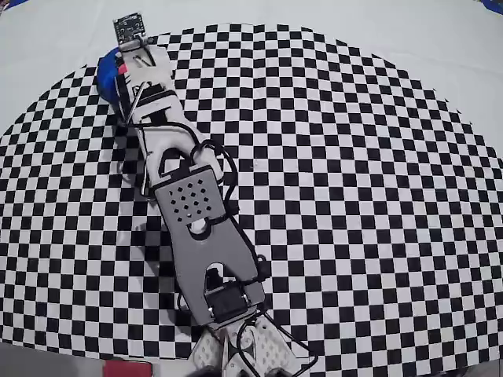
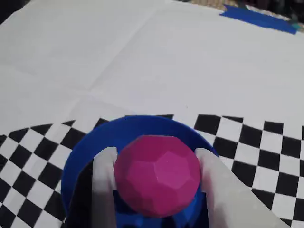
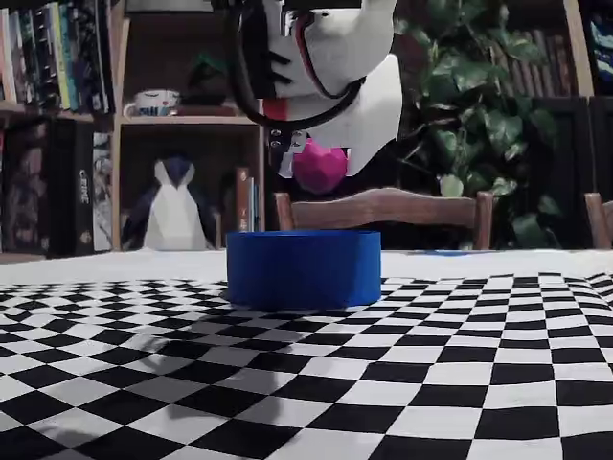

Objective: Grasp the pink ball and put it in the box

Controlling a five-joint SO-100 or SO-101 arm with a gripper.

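Note:
The pink ball [image 2: 157, 175] is a faceted magenta sphere pinched between my gripper's [image 2: 156, 154] two white fingers [image 2: 104, 183]. It hangs over the box [image 2: 90, 142], a round blue container whose rim and inside show under it. From the side, in the fixed view, the ball [image 3: 321, 171] is clear of the box [image 3: 304, 270] and a short way above its rim, held by the gripper [image 3: 319, 158]. In the overhead view the arm reaches to the far left. There the gripper [image 1: 128, 69] covers most of the box [image 1: 106, 77], and only a sliver of the ball [image 1: 123, 69] shows.
The box stands at the far left edge of a black-and-white chequered mat [image 1: 338, 181] on a white tabletop [image 2: 142, 57]. A strip of blue tape [image 2: 259, 18] lies on the white surface beyond. A chair back [image 3: 383, 206] and shelves stand behind the table.

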